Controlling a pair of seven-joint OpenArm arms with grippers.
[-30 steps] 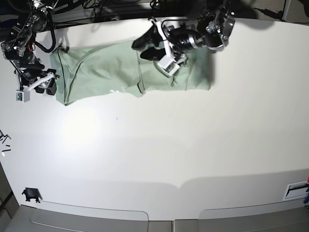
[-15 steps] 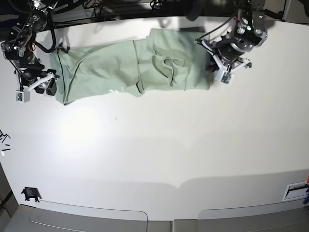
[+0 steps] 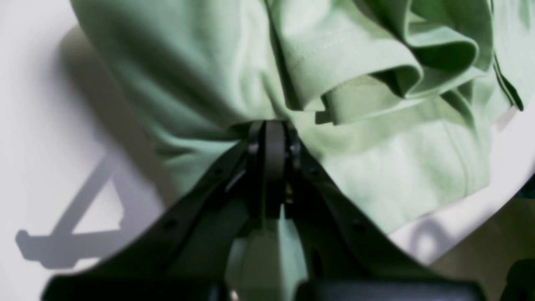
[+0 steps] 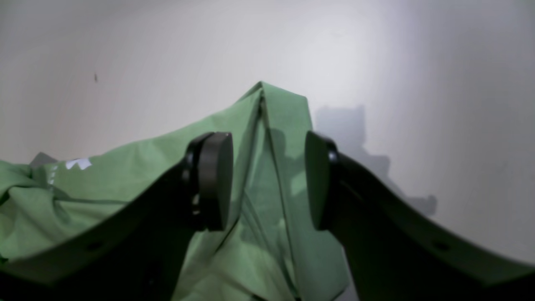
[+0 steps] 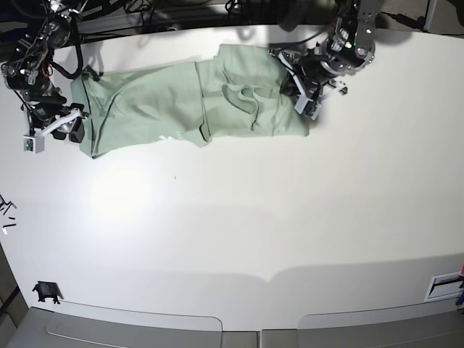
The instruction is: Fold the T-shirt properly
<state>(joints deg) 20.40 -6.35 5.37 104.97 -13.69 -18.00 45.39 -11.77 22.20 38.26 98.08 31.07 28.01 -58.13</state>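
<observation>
T-shirt point(image 5: 181, 101) looks light and limp to us; left gripper point(image 3: 269, 133) pinches its edge shut, right gripper point(image 4: 267, 179) straddles a corner, jaws apart.

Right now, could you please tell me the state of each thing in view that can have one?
T-shirt: partly folded, rumpled, lying lengthwise on the table.
Left end effector: shut on the T-shirt edge.
Right end effector: open, fabric corner between its pads, not pinched.
</observation>
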